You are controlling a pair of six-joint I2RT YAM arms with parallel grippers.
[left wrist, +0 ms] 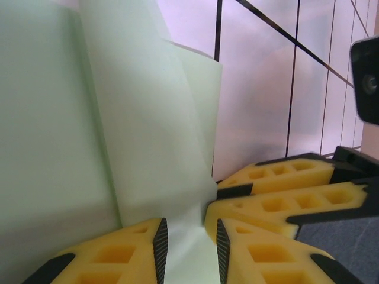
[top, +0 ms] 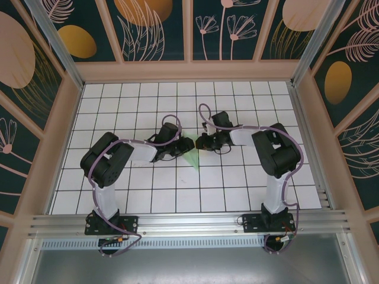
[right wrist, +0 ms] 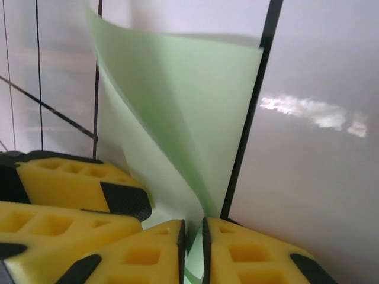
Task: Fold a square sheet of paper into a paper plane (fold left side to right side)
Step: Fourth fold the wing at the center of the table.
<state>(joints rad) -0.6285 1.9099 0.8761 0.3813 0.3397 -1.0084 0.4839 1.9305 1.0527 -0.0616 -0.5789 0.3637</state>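
The walls (top: 155, 26) around were dark with big painted flowers. The table (top: 237, 189) was white with black lines that made squares.

The paper (top: 191, 158) was near the middle of the tabletop, between the two arms. It was long and thin. Its long way ran from the far edge toward the near edge, and its pointy end faced the near edge. Part of it stood up off the tabletop like a little wall.

The left gripper (top: 179, 149) was right at the left side of the paper. Its yellow fingers were a bit apart, with green paper showing in the gap, and they did not look like they pinched it. The right gripper (top: 199, 144) was right at the other side, almost nose to nose with the left one. Only a thin slit showed between its fingers, and paper was in that slit. I could not tell if it gripped the paper or had let go.

Both arms were about as near to the paper as each other. I think the fold has to go from left to right, so the right gripper was in the way and would need to back off. There was plenty of tabletop toward all four edges for that.
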